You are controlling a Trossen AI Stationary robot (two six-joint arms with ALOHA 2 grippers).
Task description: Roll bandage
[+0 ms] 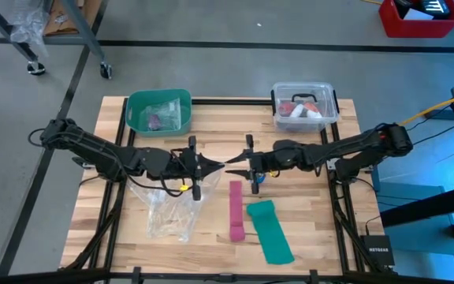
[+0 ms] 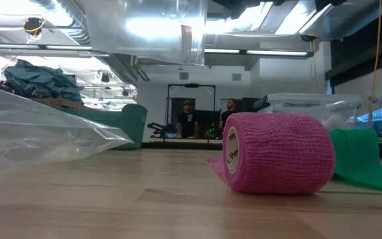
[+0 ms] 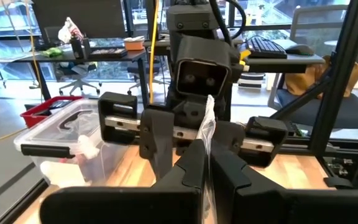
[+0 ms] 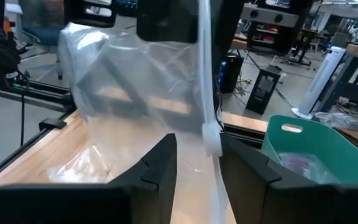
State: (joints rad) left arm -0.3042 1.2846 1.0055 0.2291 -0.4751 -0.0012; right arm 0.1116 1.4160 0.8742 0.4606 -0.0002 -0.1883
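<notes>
My left gripper is shut on a clear plastic bag above the table's middle. The bag's lower part hangs well above the wood. My right gripper faces it, level and open, with its fingers on either side of the bag's upright top edge; whether they touch it I cannot tell. A small bright blue spot shows under my right gripper. It may be the bandage, but it is too small to tell. My left gripper pinches the bag's top edge between its two shut fingers, coming level from the table's left. The edge stands upright out of the fingertips. The rest of the bag hangs slack below, with its bottom clear above the table.
A pink roll with its loose strip and a wider teal-green strip lie at the near middle. A green bin and a clear lidded box stand along the far edge. People stand in the room beyond.
</notes>
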